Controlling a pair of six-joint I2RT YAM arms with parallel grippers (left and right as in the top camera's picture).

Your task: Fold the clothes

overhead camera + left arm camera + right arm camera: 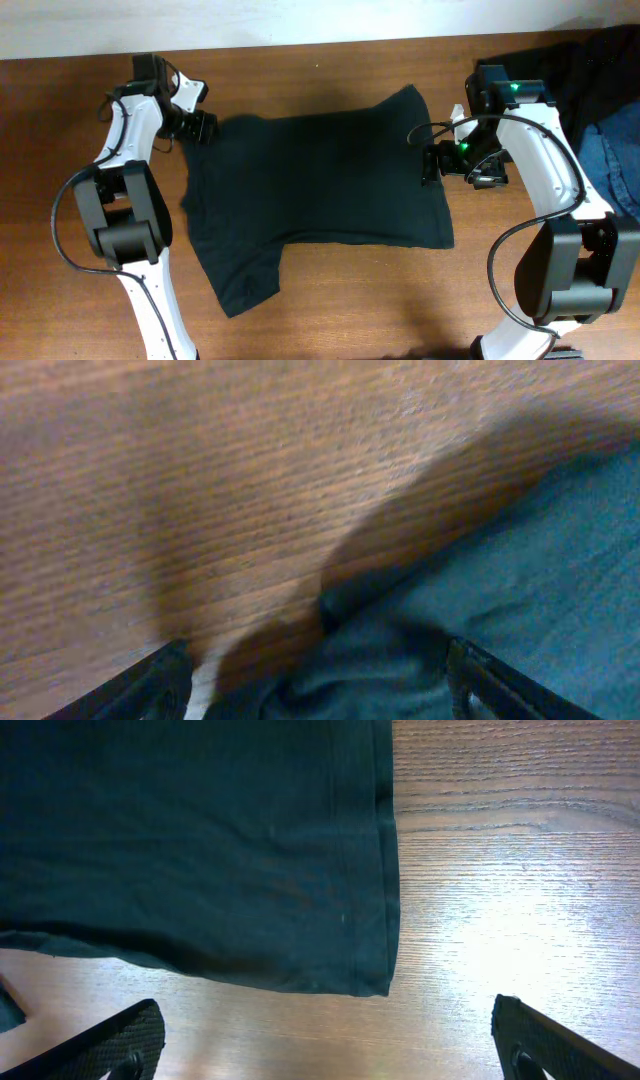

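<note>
Right gripper (432, 165), a black two-finger claw, hovers with its jaws spread as wide as they go and nothing in them, its fingers (120, 1040) framing bare wood. Just ahead of it lies the stitched hem (360, 870) of the black short-sleeved T-shirt of soft thin fabric (320, 180). Left gripper (203, 127) sits at the opposite, upper corner, jaws also wide, with dark cloth bunched between them; the view is blurred, so contact is probably absent but unsure. The shirt lies flat on the brown wood-grain table (350, 300), its long axis running from one arm to the other, each arm nearest its own end. One sleeve (240, 285) juts toward the near edge. A heap of dark garments (610, 60) and blue denim (615, 160) rests beyond the right arm
</note>
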